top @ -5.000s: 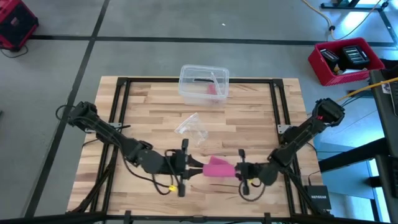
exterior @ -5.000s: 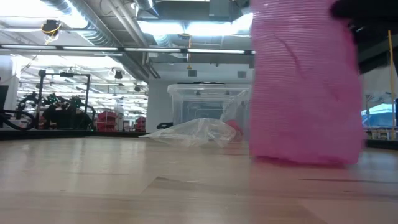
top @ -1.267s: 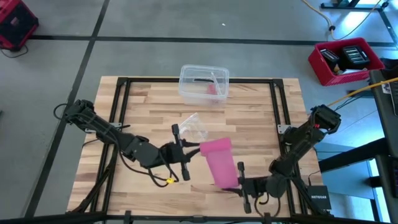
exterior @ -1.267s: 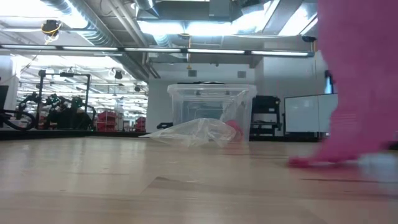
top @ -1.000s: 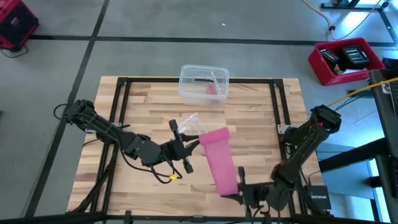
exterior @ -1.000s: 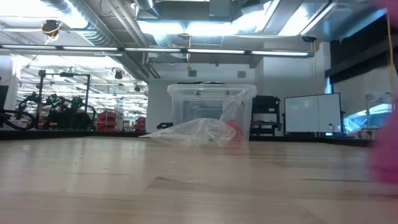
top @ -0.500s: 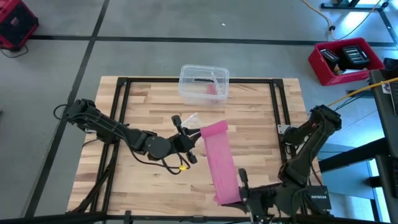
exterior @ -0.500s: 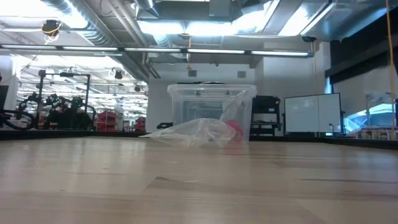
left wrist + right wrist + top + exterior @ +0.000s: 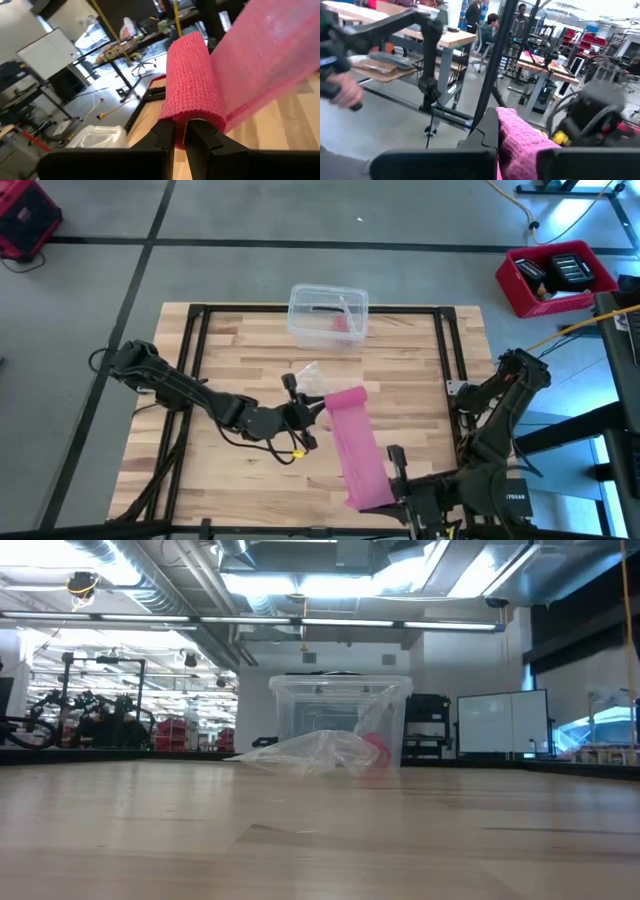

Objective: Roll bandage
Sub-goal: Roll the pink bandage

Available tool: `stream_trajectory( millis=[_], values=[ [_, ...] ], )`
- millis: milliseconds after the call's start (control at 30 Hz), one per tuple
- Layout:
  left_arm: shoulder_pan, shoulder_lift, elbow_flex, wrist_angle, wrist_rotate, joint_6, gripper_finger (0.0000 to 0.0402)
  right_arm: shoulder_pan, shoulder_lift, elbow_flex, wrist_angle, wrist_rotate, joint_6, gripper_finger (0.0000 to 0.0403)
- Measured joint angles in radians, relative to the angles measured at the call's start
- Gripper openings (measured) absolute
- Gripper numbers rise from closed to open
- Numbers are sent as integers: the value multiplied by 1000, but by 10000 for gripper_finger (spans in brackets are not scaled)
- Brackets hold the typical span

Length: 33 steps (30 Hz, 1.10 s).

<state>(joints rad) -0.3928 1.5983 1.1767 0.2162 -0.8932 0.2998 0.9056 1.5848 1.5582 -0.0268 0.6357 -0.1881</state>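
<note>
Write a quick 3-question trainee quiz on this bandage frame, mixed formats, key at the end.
1. True or false: the bandage is stretched out as a flat band between the left gripper and the right gripper.
2. Which item lies nearest the bandage's far end? A) clear plastic wrapper B) clear plastic box C) red bin
3. Fill in: in the left wrist view, the left jaws clamp the ____ end of the bandage.

Key: 1 true; 2 A; 3 rolled
</note>
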Motion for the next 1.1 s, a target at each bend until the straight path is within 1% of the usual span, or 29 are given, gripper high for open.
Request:
stream_trajectory(
  millis=[233,367,433,533,700,933,1100],
  values=[
    [-5,63,0,13,31,37,21,-34,1,62,-26,2,21,4],
    [-18,102,0,17,93,32,21,-74,1,116,-94,13,40,4],
    [-29,117,0,19,107,34,21,-92,2,140,-114,9,51,4],
    [-45,140,1,22,107,37,21,-127,2,167,-133,16,53,4],
    [-76,167,0,29,102,26,21,-189,-5,188,-166,75,77,5],
    [-117,220,0,144,98,96,21,-298,-39,188,-198,76,175,5],
    [-125,230,-1,168,98,116,21,-379,-43,188,-270,68,245,5]
  ],
)
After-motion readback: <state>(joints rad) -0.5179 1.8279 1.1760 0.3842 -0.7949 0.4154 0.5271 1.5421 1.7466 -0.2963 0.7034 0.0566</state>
